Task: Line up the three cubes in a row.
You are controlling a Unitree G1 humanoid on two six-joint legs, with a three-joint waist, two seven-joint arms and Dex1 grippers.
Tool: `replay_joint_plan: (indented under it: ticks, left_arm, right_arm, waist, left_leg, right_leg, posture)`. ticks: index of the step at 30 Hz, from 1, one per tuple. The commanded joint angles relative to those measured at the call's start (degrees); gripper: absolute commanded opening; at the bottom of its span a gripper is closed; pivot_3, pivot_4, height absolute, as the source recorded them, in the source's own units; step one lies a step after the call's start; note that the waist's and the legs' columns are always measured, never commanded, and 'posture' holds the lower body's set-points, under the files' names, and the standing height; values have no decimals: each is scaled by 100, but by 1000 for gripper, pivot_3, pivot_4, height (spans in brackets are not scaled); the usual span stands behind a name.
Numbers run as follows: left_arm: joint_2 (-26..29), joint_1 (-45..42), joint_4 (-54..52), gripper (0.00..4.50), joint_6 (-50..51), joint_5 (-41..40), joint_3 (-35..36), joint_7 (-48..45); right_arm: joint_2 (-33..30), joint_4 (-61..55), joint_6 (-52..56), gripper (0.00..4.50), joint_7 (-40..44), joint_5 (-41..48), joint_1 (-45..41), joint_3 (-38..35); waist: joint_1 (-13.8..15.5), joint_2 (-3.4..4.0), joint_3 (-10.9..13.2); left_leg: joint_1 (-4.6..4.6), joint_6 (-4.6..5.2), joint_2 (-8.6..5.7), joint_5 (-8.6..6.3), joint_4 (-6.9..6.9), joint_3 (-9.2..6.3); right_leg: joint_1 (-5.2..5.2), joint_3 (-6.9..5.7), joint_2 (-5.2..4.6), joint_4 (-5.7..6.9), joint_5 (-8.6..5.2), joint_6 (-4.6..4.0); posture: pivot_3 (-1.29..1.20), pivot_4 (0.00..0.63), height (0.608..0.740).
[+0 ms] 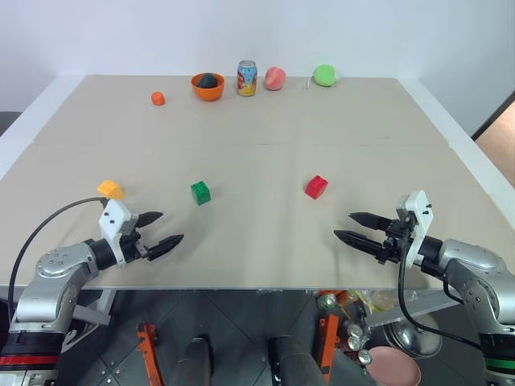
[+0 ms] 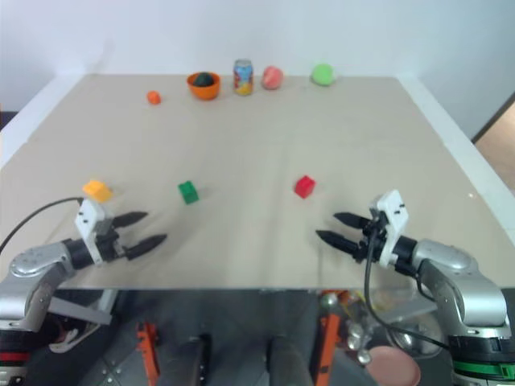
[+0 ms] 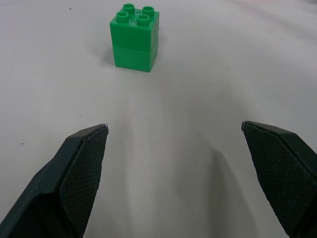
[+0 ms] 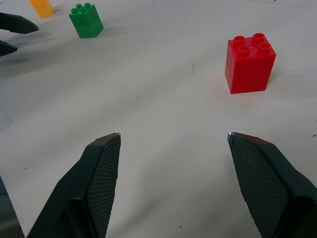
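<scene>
Both grippers hover released over the surface's near edge, left gripper (image 1: 156, 230) and right gripper (image 1: 352, 227). Yellow-orange cube (image 1: 111, 190), green cube (image 1: 200, 192) and red cube (image 1: 316, 186) sit apart beyond them. Probably light, stiff plastic, slick sides, so I'd pinch two flat opposite faces below the studs

yellow-orange cube (image 1: 110, 190), green cube (image 1: 200, 193), red cube (image 1: 316, 186), apart

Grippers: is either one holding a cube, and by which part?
Neither. The left gripper and right gripper stand open and empty, short of the green cube and red cube.
</scene>
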Motion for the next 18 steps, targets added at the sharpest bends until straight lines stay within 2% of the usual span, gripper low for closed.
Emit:
replay_joint_plan:
  ticks: [1,4,8,18]
  left_arm:
    - [111,-110,-312,4459,4,-255,224,-195]
    - [210,-561,-482,4459,-32,-527,97,-755]
    - [180,-855,-632,4459,-39,-568,-153,-1132]
    - [-101,-1487,-719,4459,-260,-211,-1232,-1724]
  right_arm:
    - [105,-12,-176,3553,-260,-207,-106,8]
    - [330,653,-562,3553,-831,-867,-540,259]
    - [450,1121,-758,3553,-1162,-1256,-924,366]
    - [991,2597,-1449,3553,-869,-1799,-2172,1022]
  waist:
    - [0,0,0]
    - [-5,-12,-1]
    - [-5,-9,-3]
    - [-26,-9,-2]
  left_leg:
    - [0,0,0,0,0,0]
    - [1,-1,3,1,6,0]
    - [0,-5,3,7,11,11]
    - [9,1,8,10,12,23]
  right_leg:
    - [0,0,0,0,0,0]
    - [0,0,6,1,7,0]
    - [3,6,2,1,18,1]
    - [6,27,17,6,27,19]
  posture:
    - [0,150,740]
    - [0,150,740]
    - [0,150,740]
    - [0,150,740]
